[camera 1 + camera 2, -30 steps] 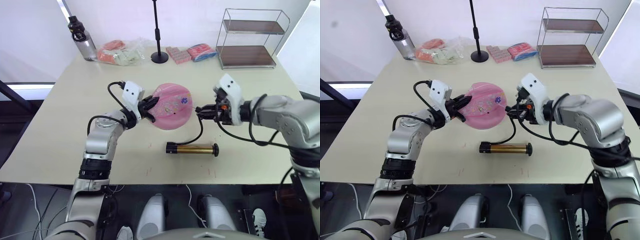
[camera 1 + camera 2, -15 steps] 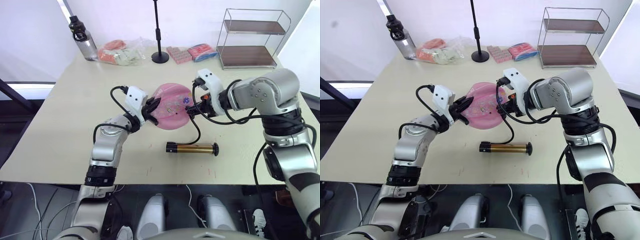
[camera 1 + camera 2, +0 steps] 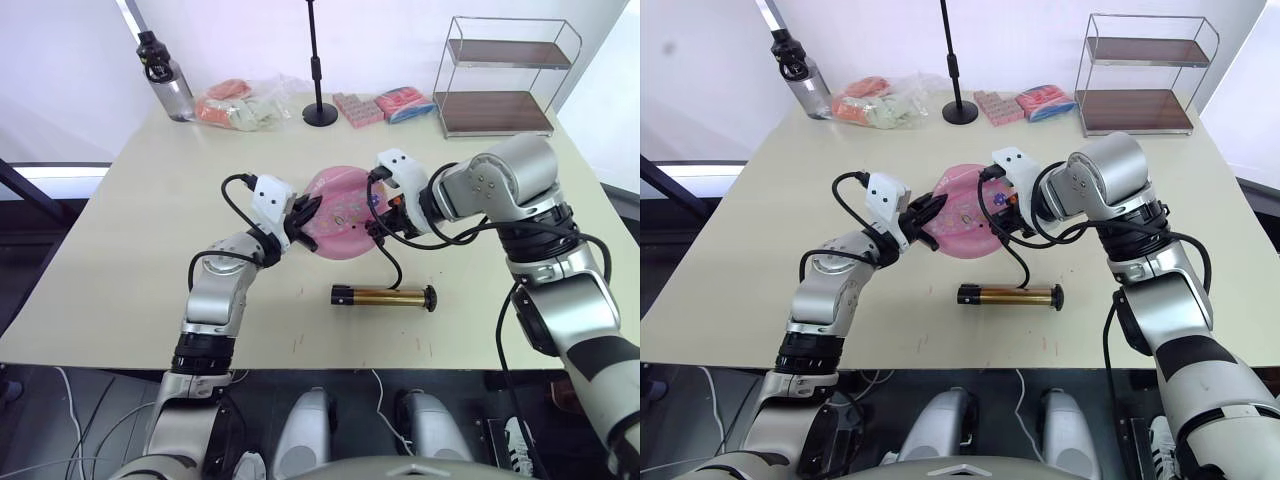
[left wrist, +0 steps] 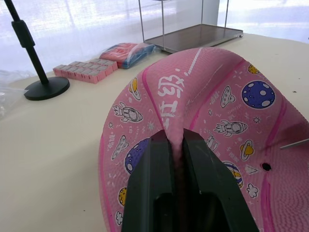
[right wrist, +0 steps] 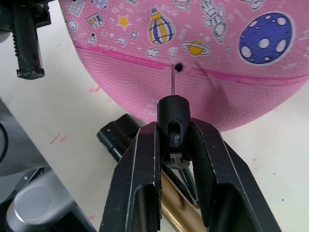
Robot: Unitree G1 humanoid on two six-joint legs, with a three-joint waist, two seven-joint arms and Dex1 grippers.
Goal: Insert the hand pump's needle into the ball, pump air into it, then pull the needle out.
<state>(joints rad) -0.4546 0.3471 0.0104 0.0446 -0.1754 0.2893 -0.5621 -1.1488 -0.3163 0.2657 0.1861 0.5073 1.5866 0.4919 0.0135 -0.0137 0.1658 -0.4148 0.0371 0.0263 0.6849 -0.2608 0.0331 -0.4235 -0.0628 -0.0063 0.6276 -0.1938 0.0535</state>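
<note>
Two claws engaged: left claw (image 4: 176, 145) pinches flattened pink rubber ball (image 3: 340, 212) mid-surface; right claw (image 5: 174, 145) clamps black needle fitting (image 5: 173, 118). Thin metal needle (image 5: 172, 79) tip beside valve hole (image 5: 178, 67); advance straight, ball steady.

A robotics test lab: a plain beige worktop (image 3: 120, 250) against a bare white wall, with a black stand (image 3: 318, 70), an empty two-tier wire shelf (image 3: 505, 75), a water bottle (image 3: 165, 78), and cables trailing across the floor below.
</note>
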